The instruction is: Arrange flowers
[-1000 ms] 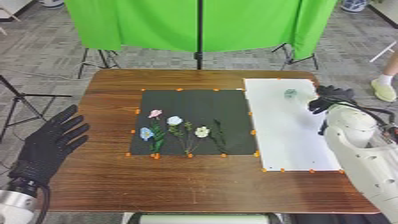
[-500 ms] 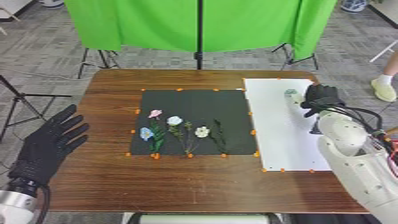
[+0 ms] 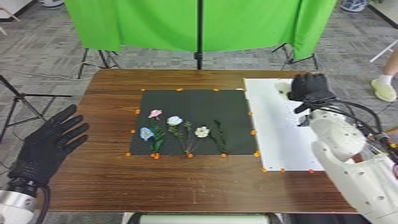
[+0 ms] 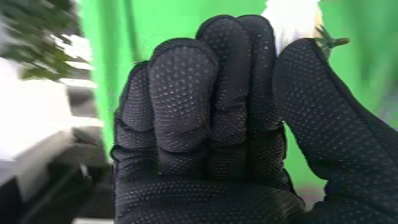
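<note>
We see that the right hand (image 3: 311,90) has moved inward over the far part of the white sheet (image 3: 284,145), and now its fingers point away from us. Our left hand (image 3: 46,145) stays by the left side of the brown table (image 3: 204,185), open, with its fingers straight and a bit apart, and it has hold of nothing. The fingers on our right hand are curled and close together, and the thumb is straight, with its tip near them. In the right wrist view we see a white flower (image 4: 293,17) with a bit of green, right by the tips of the thumb and the fingers. We cannot tell if our hand has hold of it. In the head view we see a small pale thing (image 3: 283,88) just beside our right hand, too blurry for us to name. On the black mat (image 3: 187,100), next to the white sheet, we see a pink flower (image 3: 155,113), a pale blue-white flower (image 3: 174,120), a blue flower (image 3: 147,133) and a cream flower (image 3: 202,132). Near the cream flower is a thin green sprig (image 3: 218,135). They all lie across the middle and near part of the mat.
</note>
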